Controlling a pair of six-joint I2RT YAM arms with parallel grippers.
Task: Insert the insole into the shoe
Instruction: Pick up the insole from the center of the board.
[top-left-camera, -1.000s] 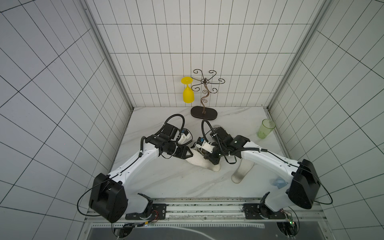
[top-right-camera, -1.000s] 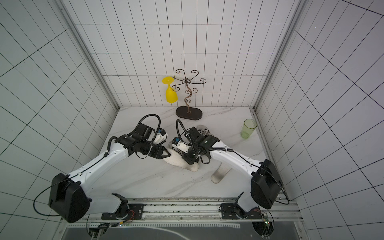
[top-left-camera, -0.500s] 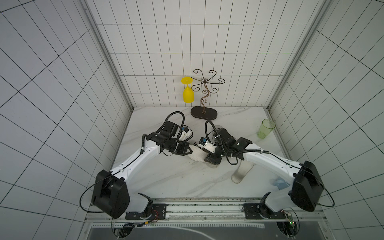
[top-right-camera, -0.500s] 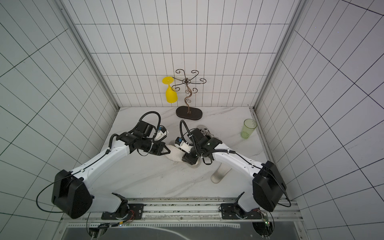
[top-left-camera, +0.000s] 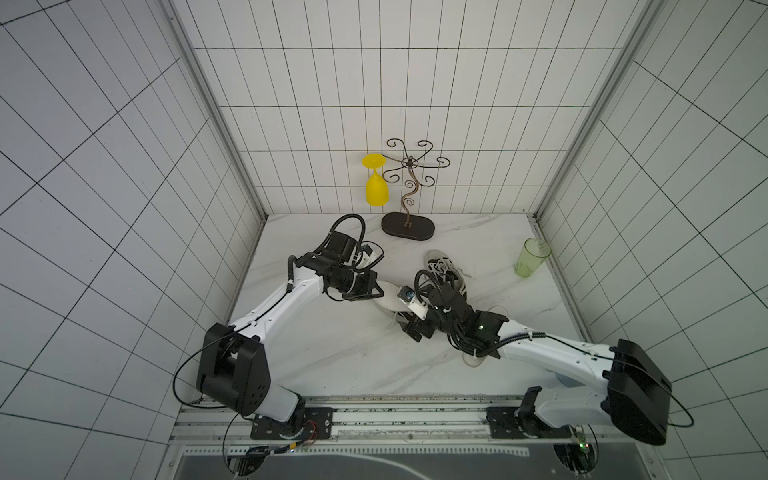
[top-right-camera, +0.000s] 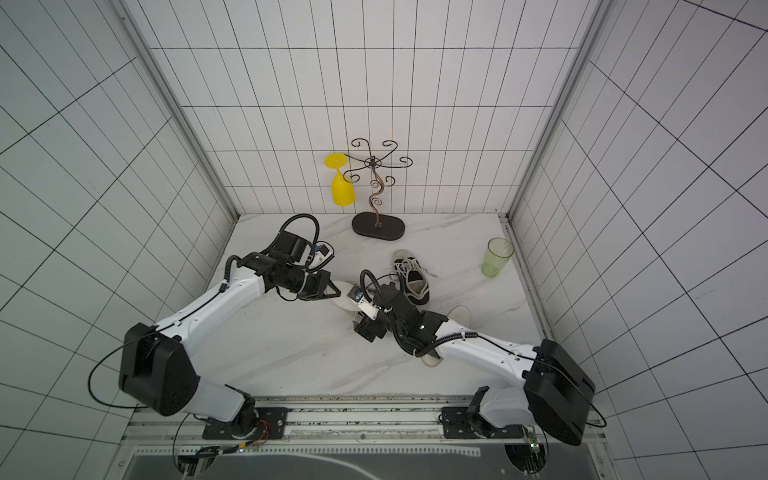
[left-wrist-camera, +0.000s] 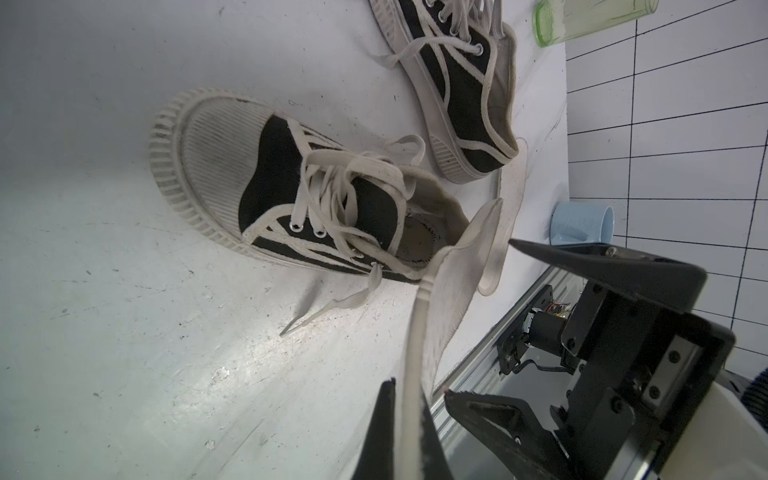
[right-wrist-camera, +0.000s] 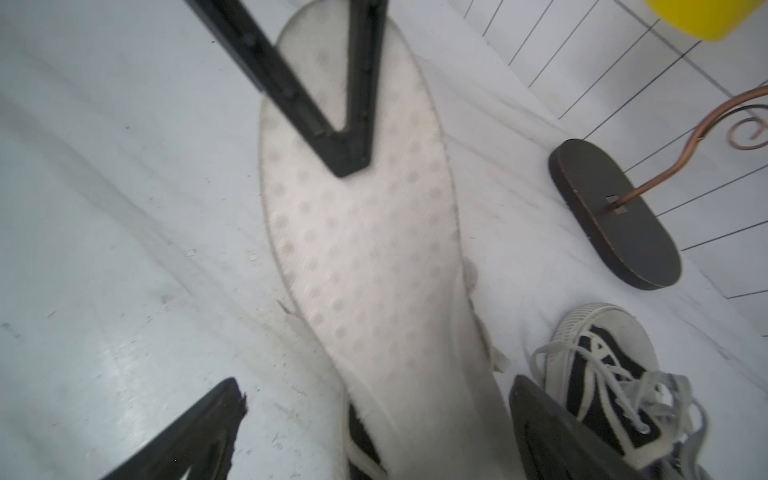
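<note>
Left tool (left-wrist-camera: 409, 419) pinches one end of white dotted foam insole (right-wrist-camera: 357, 249), keeping it raised and angled for feeding. Other end in the air above black canvas sneaker with white rubber toecap (left-wrist-camera: 266, 174), mid-surface (left-wrist-camera: 124, 332). In a top view insole (top-left-camera: 386, 293) points toward 10 o'clock. Right tool (right-wrist-camera: 376, 386) spread wide, straddling insole, gripping nothing; likely freed to press it in.

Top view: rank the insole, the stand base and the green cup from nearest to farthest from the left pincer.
1. insole: clamped in the left pincer.
2. stand base: behind it, near the back wall.
3. green cup: far off on the right side.
</note>
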